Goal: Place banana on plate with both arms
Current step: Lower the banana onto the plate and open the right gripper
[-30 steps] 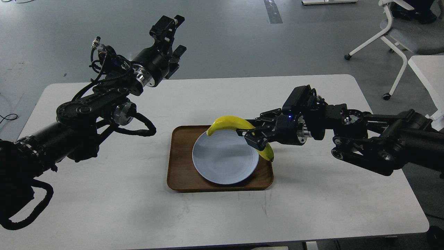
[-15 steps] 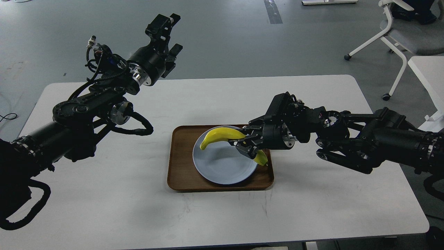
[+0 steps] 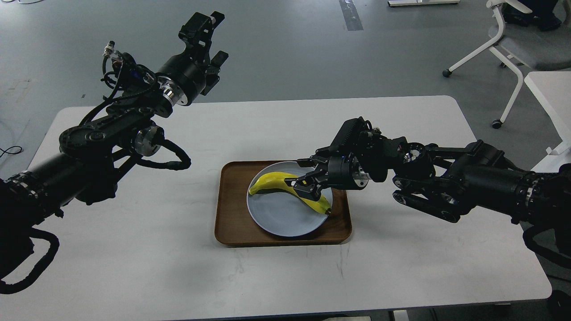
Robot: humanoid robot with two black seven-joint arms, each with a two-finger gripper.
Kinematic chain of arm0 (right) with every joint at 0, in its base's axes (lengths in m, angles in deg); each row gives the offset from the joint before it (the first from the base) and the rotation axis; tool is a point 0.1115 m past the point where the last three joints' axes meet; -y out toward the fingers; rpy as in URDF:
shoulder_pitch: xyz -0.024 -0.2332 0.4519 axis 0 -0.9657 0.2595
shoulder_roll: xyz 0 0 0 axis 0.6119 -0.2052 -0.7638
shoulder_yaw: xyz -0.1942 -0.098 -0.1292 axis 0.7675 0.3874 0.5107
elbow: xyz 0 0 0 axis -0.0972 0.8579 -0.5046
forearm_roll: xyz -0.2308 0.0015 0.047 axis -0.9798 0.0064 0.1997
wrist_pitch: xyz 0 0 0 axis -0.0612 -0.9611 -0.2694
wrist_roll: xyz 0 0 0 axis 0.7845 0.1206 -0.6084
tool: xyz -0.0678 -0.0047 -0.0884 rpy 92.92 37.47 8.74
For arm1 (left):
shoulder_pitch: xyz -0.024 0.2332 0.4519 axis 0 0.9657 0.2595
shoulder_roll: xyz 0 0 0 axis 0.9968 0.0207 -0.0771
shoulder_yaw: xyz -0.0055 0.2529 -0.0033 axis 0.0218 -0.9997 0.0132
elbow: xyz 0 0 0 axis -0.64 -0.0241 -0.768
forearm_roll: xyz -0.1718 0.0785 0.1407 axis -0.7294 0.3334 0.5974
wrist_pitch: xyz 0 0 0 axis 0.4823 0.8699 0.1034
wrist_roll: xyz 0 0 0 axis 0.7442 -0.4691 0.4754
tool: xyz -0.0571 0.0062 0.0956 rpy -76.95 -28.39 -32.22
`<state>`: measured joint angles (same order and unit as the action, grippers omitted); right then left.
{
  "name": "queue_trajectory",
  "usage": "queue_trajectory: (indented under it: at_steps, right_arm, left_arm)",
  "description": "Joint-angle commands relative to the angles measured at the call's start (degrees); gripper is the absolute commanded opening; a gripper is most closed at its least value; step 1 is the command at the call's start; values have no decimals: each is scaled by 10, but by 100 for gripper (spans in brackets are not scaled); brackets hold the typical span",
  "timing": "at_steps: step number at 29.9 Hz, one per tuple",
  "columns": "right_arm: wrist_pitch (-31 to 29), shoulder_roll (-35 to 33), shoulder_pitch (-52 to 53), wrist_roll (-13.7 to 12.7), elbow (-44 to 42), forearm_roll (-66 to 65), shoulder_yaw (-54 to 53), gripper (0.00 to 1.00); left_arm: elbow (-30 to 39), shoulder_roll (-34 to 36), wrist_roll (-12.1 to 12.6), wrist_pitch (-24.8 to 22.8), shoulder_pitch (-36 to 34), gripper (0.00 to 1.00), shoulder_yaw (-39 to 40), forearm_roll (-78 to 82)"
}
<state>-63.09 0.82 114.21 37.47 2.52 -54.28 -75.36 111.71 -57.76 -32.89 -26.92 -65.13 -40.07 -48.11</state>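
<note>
White surface [image 3: 134, 249] under me, grey floor beyond, a white chair [image 3: 513, 44] off at the far right. My right fingers [image 3: 308, 185] have come down over the last second, and the banana [image 3: 285, 189] until now clamped between them has dropped from above the rim to lie low across the pale blue-grey plate [image 3: 276, 218], its dark tip near the plate's edge below my fingers. Looks released now. That plate sits in the brown wooden tray [image 3: 229, 223]. My left fingers [image 3: 203, 33] hang spread and empty, raised well apart from everything, holding still.
</note>
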Motion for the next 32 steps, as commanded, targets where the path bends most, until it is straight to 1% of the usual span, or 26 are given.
queue_trajectory:
  at_steps: [1, 3, 6, 7, 9, 10, 11, 13, 15, 16, 17, 19, 21, 22, 24, 26, 32]
  right_arm:
    - [-1, 3, 1, -2, 0, 4, 0, 99]
    - [1, 2, 7, -3, 0, 6, -11, 99]
    - [-2, -5, 14, -5, 0, 46, -90, 99]
    - [-5, -6, 15, -11, -1, 94, -128, 99]
    - [-15, -10, 19, -24, -1, 162, -156, 99]
    - [-30, -19, 27, -40, 0, 256, -186, 99]
    - [-39, -27, 30, -47, 0, 308, -199, 99]
    - [-60, -51, 35, -91, 2, 530, -238, 99]
    - [-63, -56, 35, -112, 2, 621, -256, 99]
    - [-61, -61, 29, -126, 1, 699, -283, 98]
    - [-60, -63, 25, -131, 1, 731, -304, 98]
    - [-63, -63, -21, -150, 0, 813, -400, 99]
    - [-65, -59, -44, -168, 0, 829, -447, 100]
    - [-67, -58, -59, -189, -1, 835, -480, 100]
    - [-76, -58, -80, -206, 0, 837, -512, 100]
    - [-75, -58, -92, -205, 0, 836, -524, 100]
    - [-63, -57, -113, -205, 4, 835, -517, 100]
  left_arm:
    - [0, 0, 0, -3, 0, 98, -2, 0]
    - [0, 0, 2, -2, -1, 98, -3, 0]
    - [-2, -3, 4, -2, -4, 98, -4, 0]
    - [-8, -7, 6, 4, -4, 98, -4, -1]
    - [-11, -8, 8, 5, -3, 98, -1, -4]
    - [-11, -8, 7, -3, -3, 98, 5, -10]
    - [-10, -8, 7, -7, -1, 98, 6, -11]
    - [-9, -9, 6, -38, 4, 98, 27, -27]
    - [-10, -10, 6, -54, 7, 98, 37, -39]
    - [-11, -11, 6, -62, 11, 98, 44, -50]
    - [-10, -12, 6, -64, 14, 98, 46, -56]
    - [-4, -14, 7, -69, 24, 98, 57, -87]
    - [-3, -13, 7, -75, 33, 98, 58, -99]
    - [-3, -9, 8, -89, 42, 98, 59, -110]
    - [-2, -7, 11, -110, 53, 98, 60, -127]
    - [-2, -6, 15, -114, 63, 98, 63, -141]
    - [0, -6, 27, -113, 90, 98, 66, -143]
